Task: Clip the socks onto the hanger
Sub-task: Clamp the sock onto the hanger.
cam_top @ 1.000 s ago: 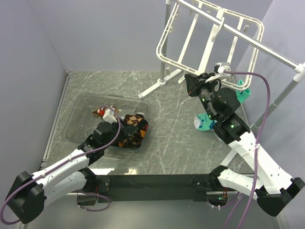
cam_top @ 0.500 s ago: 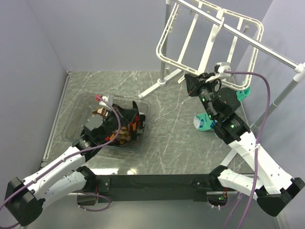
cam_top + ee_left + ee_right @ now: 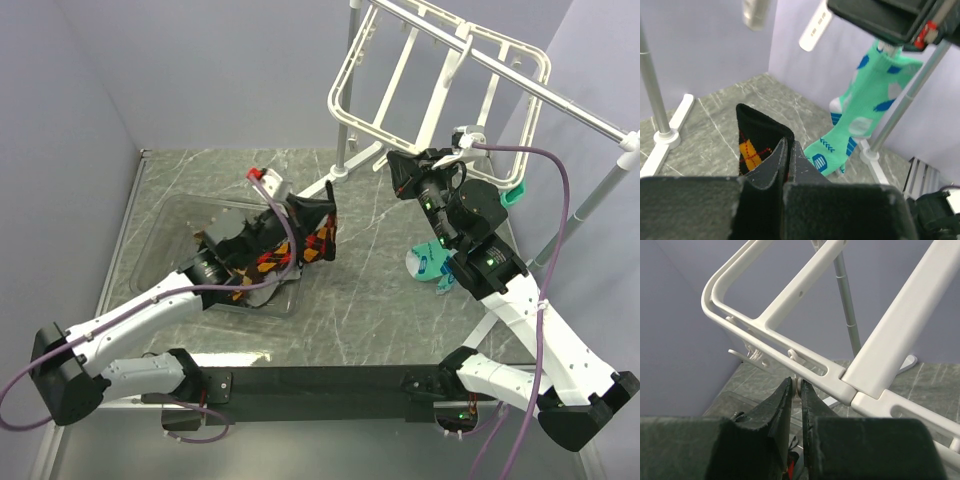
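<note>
My left gripper [image 3: 303,213] is shut on a black argyle sock [image 3: 320,236] and holds it in the air to the right of the bin. In the left wrist view the sock [image 3: 756,142] stands pinched between my shut jaws [image 3: 789,146]. The white hanger [image 3: 370,128] hangs tilted from the pole at the back. My right gripper [image 3: 393,172] is just under its lower rim, shut on a small white clip [image 3: 800,384] below the frame [image 3: 790,347]. A mint-green sock [image 3: 432,262] hangs at the right, also visible from the left wrist [image 3: 875,95].
A clear plastic bin [image 3: 160,230] sits at the left with more argyle fabric [image 3: 262,266] at its right end. The silver pole [image 3: 565,100] of the stand crosses the back right, and the stand's white foot [image 3: 322,186] rests on the marble table.
My left gripper closed on the argyle sock in the bin and carried it up and to the right, toward the hanger. The right arm stayed put on the clip.
</note>
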`<action>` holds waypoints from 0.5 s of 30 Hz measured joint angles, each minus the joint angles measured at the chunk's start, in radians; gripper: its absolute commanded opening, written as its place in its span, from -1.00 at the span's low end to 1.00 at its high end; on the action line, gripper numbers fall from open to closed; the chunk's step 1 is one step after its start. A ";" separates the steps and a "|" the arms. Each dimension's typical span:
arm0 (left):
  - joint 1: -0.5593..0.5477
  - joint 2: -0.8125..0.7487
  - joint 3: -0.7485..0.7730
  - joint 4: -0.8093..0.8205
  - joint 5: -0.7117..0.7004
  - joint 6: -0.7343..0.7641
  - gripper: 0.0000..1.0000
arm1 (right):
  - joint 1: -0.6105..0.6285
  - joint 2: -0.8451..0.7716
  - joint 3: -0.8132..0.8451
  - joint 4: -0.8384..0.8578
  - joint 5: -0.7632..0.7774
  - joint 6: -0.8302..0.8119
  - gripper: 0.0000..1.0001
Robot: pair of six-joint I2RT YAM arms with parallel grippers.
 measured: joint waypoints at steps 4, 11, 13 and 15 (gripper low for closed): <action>-0.051 0.042 0.009 -0.001 -0.021 0.055 -0.99 | 0.000 0.000 0.001 -0.002 0.000 0.000 -0.88; -0.090 0.134 0.068 -0.018 -0.039 0.157 -0.99 | 0.000 0.000 0.002 -0.012 -0.001 -0.003 -0.88; -0.100 0.152 0.092 -0.027 -0.044 0.183 -0.99 | 0.000 0.000 0.002 -0.013 -0.001 -0.007 -0.88; -0.112 0.178 0.132 -0.049 -0.046 0.212 -0.99 | 0.000 0.000 0.002 -0.014 -0.001 -0.010 -0.89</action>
